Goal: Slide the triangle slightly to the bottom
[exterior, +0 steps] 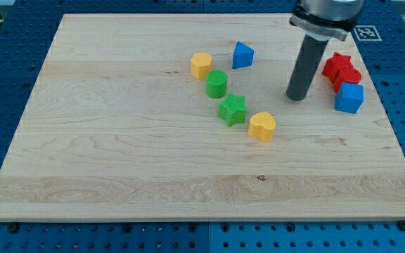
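The blue triangle (pixel 242 55) lies on the wooden board (pixel 118 140) near the view's top, right of centre. My tip (pixel 297 98) rests on the board to the right of and below the triangle, well apart from it. The tip touches no block. A yellow hexagon block (pixel 201 65) sits just left of the triangle.
A green round block (pixel 216 83) and a green star (pixel 233 110) lie below the triangle, and a yellow heart (pixel 262 126) lies lower right. Right of the tip are a red star (pixel 337 65), a red round block (pixel 349 76) and a blue cube (pixel 349 98).
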Controlling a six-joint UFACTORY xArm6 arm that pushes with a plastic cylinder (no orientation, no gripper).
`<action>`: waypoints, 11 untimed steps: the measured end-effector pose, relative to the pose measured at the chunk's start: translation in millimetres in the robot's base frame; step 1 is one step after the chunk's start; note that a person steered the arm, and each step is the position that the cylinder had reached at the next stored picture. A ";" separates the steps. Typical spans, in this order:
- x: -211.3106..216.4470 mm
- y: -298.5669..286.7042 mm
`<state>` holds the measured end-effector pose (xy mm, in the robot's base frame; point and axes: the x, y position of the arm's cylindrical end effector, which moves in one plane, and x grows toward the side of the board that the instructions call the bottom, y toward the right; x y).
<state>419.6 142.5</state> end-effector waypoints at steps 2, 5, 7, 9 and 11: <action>-13.9 -41.5; -93.7 -131.2; -107.0 -84.3; -98.1 -51.4; -92.2 -24.5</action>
